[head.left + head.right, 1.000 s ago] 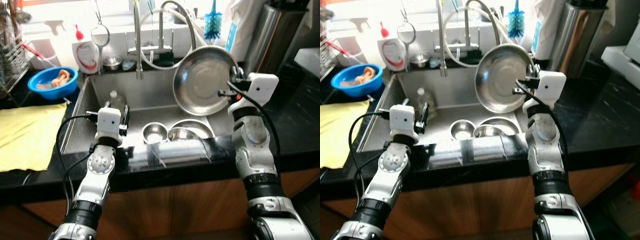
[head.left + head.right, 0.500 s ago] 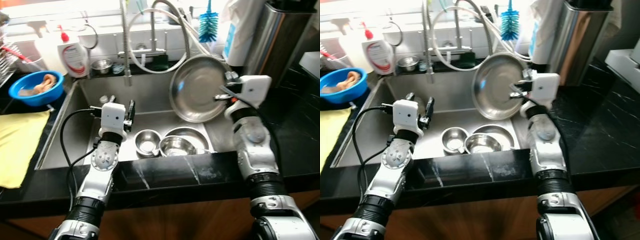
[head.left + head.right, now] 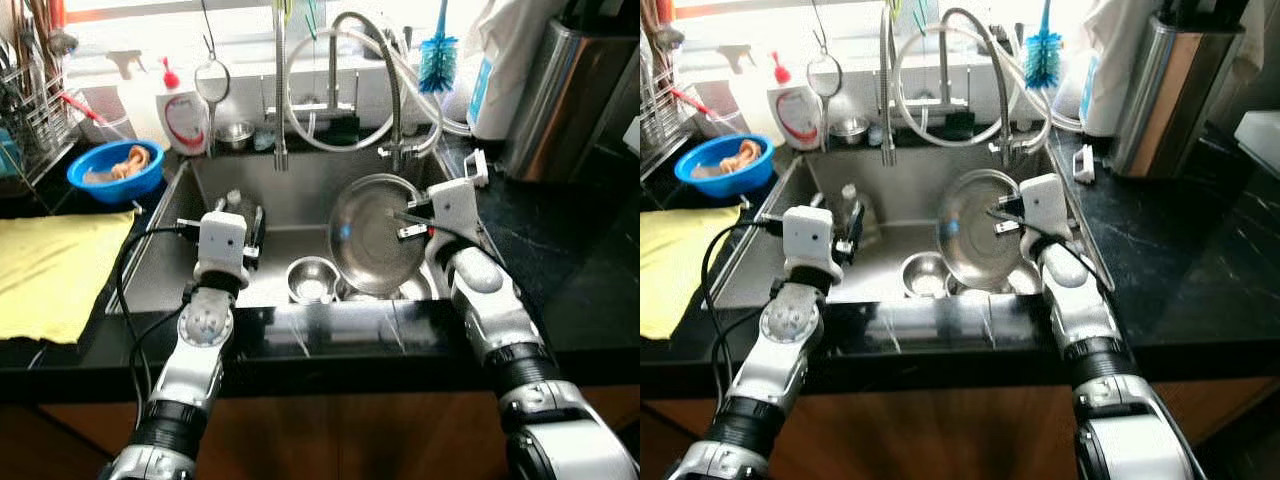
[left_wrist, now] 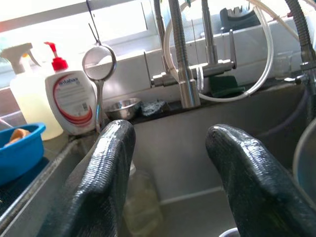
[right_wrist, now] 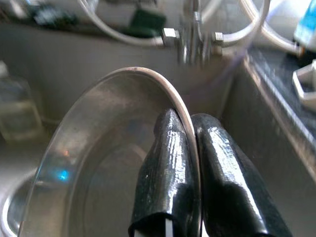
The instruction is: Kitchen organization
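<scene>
A large steel pan [image 3: 372, 232] hangs tilted low inside the sink [image 3: 320, 175], over the bowls at its bottom. My right gripper [image 3: 408, 223] is shut on the pan's rim, one finger on each side [image 5: 186, 123]. A small steel bowl [image 3: 312, 279] sits on the sink floor just left of the pan, and a second bowl [image 3: 417, 290] peeks out beneath it. My left gripper [image 3: 256, 226] stands open above the sink's left part, nothing between its fingers [image 4: 111, 163]. A clear plastic bottle [image 3: 232, 203] stands in the sink ahead of it.
A faucet [image 3: 279, 95] with hoses rises behind the sink. On the left counter lie a yellow cloth [image 3: 55, 270], a blue bowl [image 3: 115, 168], a soap bottle [image 3: 183, 110] and a dish rack [image 3: 25, 115]. A steel canister [image 3: 560, 95] stands at the right.
My right gripper has brought the pan down from upright above the sink's right side to low inside the sink. The camera has shifted. The left gripper stays open over the sink.
</scene>
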Robot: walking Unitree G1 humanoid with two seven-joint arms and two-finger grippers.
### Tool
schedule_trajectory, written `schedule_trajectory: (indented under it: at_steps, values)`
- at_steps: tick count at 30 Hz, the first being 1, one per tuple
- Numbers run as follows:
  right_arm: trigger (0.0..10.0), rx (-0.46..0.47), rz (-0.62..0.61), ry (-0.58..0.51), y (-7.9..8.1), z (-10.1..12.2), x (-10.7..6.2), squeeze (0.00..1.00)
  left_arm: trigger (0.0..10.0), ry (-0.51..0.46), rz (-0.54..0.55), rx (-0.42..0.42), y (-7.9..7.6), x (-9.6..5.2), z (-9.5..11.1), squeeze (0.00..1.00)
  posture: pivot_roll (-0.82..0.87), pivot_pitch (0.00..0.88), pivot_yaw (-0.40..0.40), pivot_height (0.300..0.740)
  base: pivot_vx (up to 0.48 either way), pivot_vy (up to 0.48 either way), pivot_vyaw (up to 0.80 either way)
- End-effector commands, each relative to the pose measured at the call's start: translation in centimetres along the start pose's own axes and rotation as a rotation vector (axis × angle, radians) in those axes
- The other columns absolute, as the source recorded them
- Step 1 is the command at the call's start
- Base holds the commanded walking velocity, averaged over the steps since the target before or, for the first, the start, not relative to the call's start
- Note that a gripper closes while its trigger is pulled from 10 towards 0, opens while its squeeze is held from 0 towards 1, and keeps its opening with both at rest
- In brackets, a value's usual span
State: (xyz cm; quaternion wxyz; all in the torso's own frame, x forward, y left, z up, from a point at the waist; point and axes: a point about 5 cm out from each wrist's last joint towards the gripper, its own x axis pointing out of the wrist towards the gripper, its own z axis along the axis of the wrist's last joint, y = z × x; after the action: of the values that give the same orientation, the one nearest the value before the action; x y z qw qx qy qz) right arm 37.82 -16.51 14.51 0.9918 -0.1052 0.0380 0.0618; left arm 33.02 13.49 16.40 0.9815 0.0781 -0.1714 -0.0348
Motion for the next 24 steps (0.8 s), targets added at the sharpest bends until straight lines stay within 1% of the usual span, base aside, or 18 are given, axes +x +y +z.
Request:
schedule_trajectory:
  at_steps: [1,5,12,13,14,15,17,18,19,20,21,24]
  values:
    - [10.0,0.011,-0.008,0.007,0.4,0.3,0.3,0.00,10.0,0.004,0.004,0.021,0.3,0.0,0.0,0.00,-0.11,0.000,0.047,0.740,0.000,0.000,0.00]
    - [10.0,0.018,0.012,0.034,1.0,-0.4,0.3,0.00,10.0,0.003,0.004,0.022,0.4,0.0,0.1,0.00,-0.10,0.000,0.046,0.740,0.000,0.000,0.00]
    - [10.0,0.027,0.012,0.069,1.6,-1.3,0.2,0.00,10.0,0.002,-0.003,0.021,0.3,0.0,0.1,0.00,-0.10,0.000,0.050,0.740,0.000,0.000,0.00]
    - [10.0,0.029,0.013,0.068,1.7,-1.4,0.2,0.04,10.0,0.002,-0.004,0.022,0.3,0.0,0.1,0.00,-0.10,0.000,0.053,0.740,0.000,0.000,0.00]
    - [10.0,0.032,0.015,0.066,1.8,-1.4,0.2,0.49,10.0,0.002,-0.005,0.023,0.3,0.0,0.1,0.00,-0.10,0.000,0.054,0.740,0.000,0.000,0.00]
    - [10.0,0.035,0.023,0.062,2.0,-1.4,0.2,0.83,10.0,0.002,-0.006,0.024,0.4,0.0,0.1,0.00,-0.10,0.000,0.055,0.740,0.000,0.000,0.00]
    - [10.0,0.034,0.024,0.059,2.1,-1.3,0.2,0.85,10.0,0.003,-0.008,0.025,0.4,0.0,0.1,0.00,-0.11,0.000,0.055,0.740,0.000,0.000,0.00]
    - [10.0,0.033,0.023,0.059,2.1,-1.3,0.2,0.85,10.0,0.004,-0.008,0.025,0.4,0.0,0.1,0.00,-0.11,0.000,0.055,0.740,0.000,0.000,0.00]
    - [10.0,0.031,0.021,0.057,2.1,-1.3,0.2,0.69,10.0,0.004,-0.009,0.025,0.3,0.0,0.0,0.00,-0.11,0.000,0.058,0.740,0.000,0.000,0.00]
    - [10.0,0.029,0.019,0.056,2.1,-1.3,0.3,0.69,10.0,0.004,-0.010,0.025,0.3,0.0,0.0,0.00,-0.11,0.000,0.058,0.740,0.000,0.000,0.00]
    - [10.0,0.027,0.018,0.055,2.0,-1.3,0.3,0.00,10.0,0.005,-0.011,0.024,0.3,0.0,0.0,0.00,-0.11,0.000,0.057,0.740,0.000,0.000,0.00]
    - [10.0,0.024,0.014,0.052,2.0,-1.2,0.3,0.00,10.0,0.007,-0.012,0.022,0.2,0.0,0.0,0.00,-0.11,0.000,0.056,0.740,0.000,0.000,0.00]
